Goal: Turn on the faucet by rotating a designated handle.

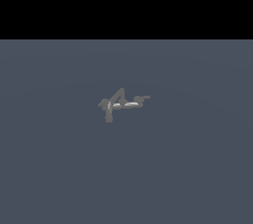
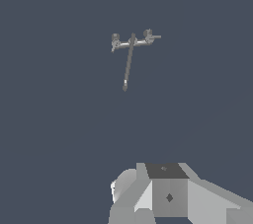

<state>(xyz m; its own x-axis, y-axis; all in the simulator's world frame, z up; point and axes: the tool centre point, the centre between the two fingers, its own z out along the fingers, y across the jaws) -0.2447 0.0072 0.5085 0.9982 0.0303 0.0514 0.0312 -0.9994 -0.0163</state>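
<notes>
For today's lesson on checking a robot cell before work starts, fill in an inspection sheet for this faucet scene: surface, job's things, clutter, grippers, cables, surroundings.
Surface: plain flat dark blue-grey floor, unmarked.
Job's things: small grey faucet of thin rods with a peaked middle and pale base strip; its handle, a short straight arm with a stepped tip, points toward the exterior view's right. A thicker grey stub droops at the other end.
Clutter: nothing seen.
Grippers: absent from the exterior view; the wrist view shows only part of the white gripper body, well apart from the faucet. Fingers not visible, so open or shut cannot be told.
Cables: nothing seen.
Surroundings: black band above the floor in the exterior view; nothing else seen.
</notes>
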